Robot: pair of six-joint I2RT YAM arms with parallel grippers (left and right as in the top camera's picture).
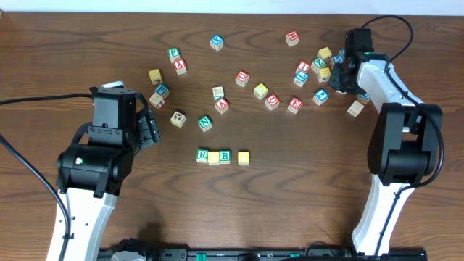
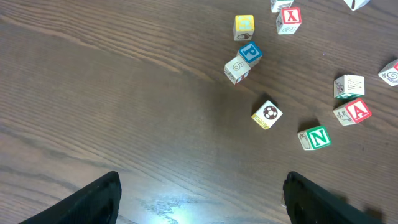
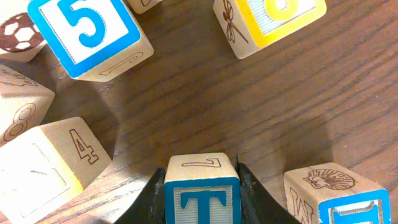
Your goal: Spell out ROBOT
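While the right tool point(image 3: 202, 180) clamps the blue T cube point(image 3: 201, 205), well right of and beyond the green R cube point(image 1: 203, 155), lift straight up, clear of the shell-sided cube point(image 3: 339, 193); left tool point(image 2: 202, 199) gapes wide, empty.

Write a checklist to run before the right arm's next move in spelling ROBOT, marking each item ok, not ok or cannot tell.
1. Letter in the right gripper: the blue-framed T cube. ok.
2. Grip: the fingers sit against both sides of it. ok.
3. Neighbours clear for a lift: the shell cube stands close beside one finger; whether it touches, cannot tell.
4. Row order: R cube, yellow cube, B cube, second yellow cube. ok.
5. Row spacing: a gap shows between the B cube and the second yellow cube. not ok.
6. Landing spot past the second yellow cube: bare table. ok.
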